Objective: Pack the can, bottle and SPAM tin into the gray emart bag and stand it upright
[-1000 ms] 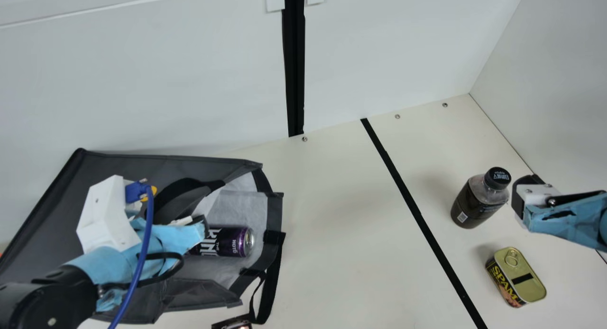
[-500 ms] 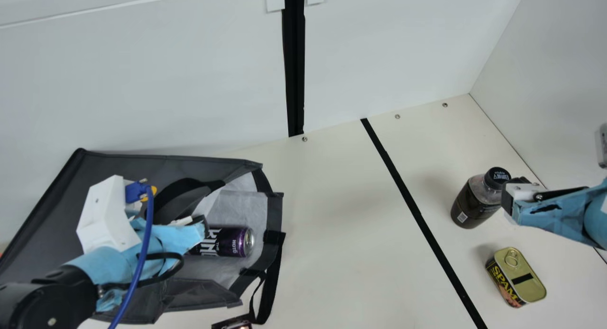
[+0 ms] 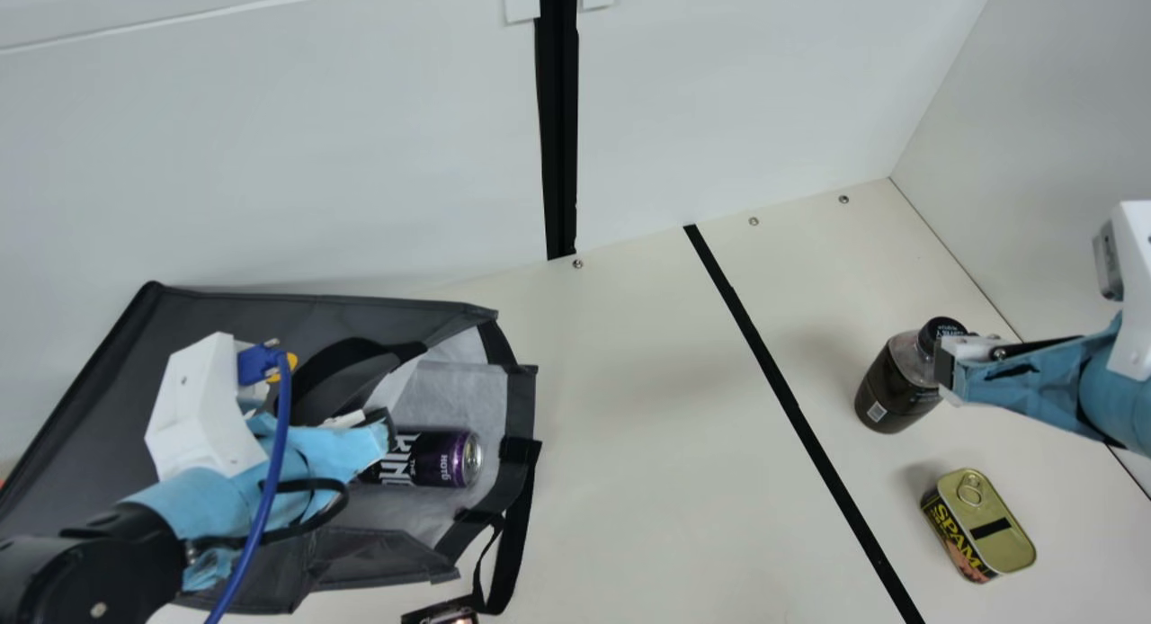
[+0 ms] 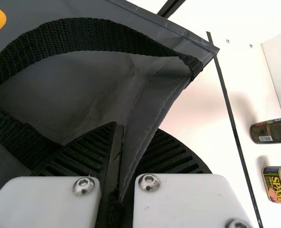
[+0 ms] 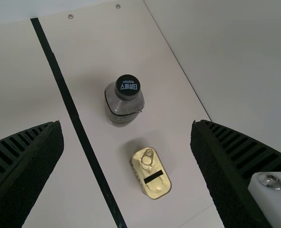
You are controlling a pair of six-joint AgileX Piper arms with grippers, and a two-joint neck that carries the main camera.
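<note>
My left gripper point(image 3: 382, 431) is at the gray bag point(image 3: 225, 323), which lies on its side with its mouth facing right. In the left wrist view, the left gripper point(image 4: 123, 161) is shut on the bag's fabric edge point(image 4: 147, 123). The purple can point(image 3: 432, 458) lies inside the bag's mouth. My right gripper point(image 3: 944, 368) is above the table, overlapping the upright dark bottle point(image 3: 895, 386) in the main view. The right wrist view shows that right gripper point(image 5: 127, 137) wide open, with the bottle point(image 5: 123, 102) and SPAM tin point(image 5: 150, 173) below, untouched.
A black strip point(image 3: 791, 408) crosses the table between bag and bottle. White walls point(image 3: 1061, 156) stand behind and at the right. The bag's black strap point(image 3: 513, 534) hangs onto the table, near a small dark object point(image 3: 441, 613) at the front edge.
My right arm has moved left in the main view, its gripper now covering part of the bottle. The left arm, bag, can and tin have stayed put.
</note>
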